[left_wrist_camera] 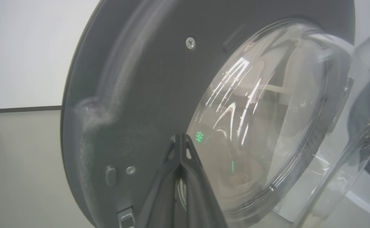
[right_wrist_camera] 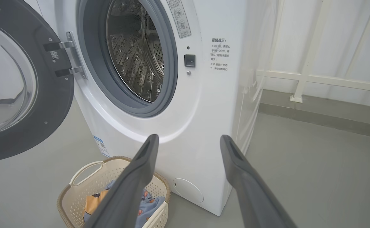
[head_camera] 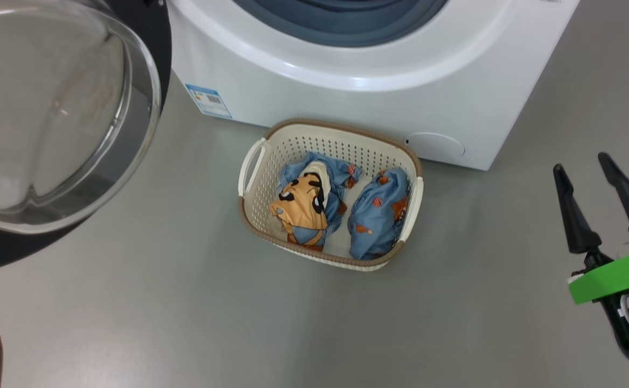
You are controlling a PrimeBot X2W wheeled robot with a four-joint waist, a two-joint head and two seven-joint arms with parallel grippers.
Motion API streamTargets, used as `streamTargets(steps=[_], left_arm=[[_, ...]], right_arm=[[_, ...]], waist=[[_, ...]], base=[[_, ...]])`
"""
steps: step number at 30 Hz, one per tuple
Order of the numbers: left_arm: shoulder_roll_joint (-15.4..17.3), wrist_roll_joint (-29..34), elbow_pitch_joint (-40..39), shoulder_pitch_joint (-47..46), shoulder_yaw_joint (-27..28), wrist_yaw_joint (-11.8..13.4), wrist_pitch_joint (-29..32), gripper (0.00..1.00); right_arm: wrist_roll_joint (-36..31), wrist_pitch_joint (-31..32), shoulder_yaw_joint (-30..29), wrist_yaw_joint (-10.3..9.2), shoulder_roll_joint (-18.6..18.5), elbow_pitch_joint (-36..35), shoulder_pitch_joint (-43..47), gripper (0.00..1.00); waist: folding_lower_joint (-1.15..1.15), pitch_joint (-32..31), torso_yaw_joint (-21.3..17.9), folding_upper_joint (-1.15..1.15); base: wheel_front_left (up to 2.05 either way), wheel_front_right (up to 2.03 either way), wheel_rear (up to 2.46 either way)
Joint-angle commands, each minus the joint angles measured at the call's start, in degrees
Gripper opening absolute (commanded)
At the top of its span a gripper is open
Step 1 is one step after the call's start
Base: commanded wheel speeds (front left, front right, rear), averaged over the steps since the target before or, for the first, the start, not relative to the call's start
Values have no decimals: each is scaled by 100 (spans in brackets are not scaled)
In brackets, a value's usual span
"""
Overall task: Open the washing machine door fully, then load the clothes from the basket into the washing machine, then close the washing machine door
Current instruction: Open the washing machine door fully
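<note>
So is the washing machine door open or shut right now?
Open: the door stands swung clear of the drum.

The grey floor (head_camera: 131,302) carries the washing machine (head_camera: 347,108) and, just before it, the basket (head_camera: 336,148).

Our head camera looks steeply down from above at the floor (head_camera: 185,302), with the basket (head_camera: 293,148) mid-view and the washing machine (head_camera: 374,102) at the far edge. Our left wrist camera sits very near the inner face of the washing machine door (left_wrist_camera: 140,95), facing it. Our right wrist camera looks from lower and further right at the machine's front. Head and right wrist views share basket, door and machine front.
</note>
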Motion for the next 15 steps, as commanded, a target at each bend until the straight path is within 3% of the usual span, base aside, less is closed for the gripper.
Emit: streamTargets(steps=[1, 9, 11, 13, 14, 15], left_arm=[[311, 16, -211, 162, 44, -19, -29, 0], [277, -338, -599, 662, -495, -35, -29, 0], [283, -447, -726, 829, -652, -36, -29, 22], [318, -547, -825, 980, -829, -36, -29, 51], [341, -579, -886, 1052, -904, -36, -29, 73], [354, -614, -947, 1125, -976, -36, -29, 88]], right_arm=[[10, -52, 85, 32, -37, -98, 130, 100], [39, -52, 127, 32, 91, -81, 227, 100], [46, -52, 128, 32, 120, -86, 263, 100], [54, -52, 108, 32, 148, -93, 311, 100], [56, -52, 102, 32, 161, -97, 341, 100], [57, -52, 98, 32, 175, -100, 372, 100]], waist=[[0, -135, -6, 0], [0, -424, -93, 0], [0, -497, -127, 0], [0, -570, -157, 0], [0, -611, -173, 0], [0, -649, -193, 0]], base=[[0, 0, 0], [0, 0, 0], [0, 0, 0], [0, 0, 0], [0, 0, 0], [0, 0, 0]])
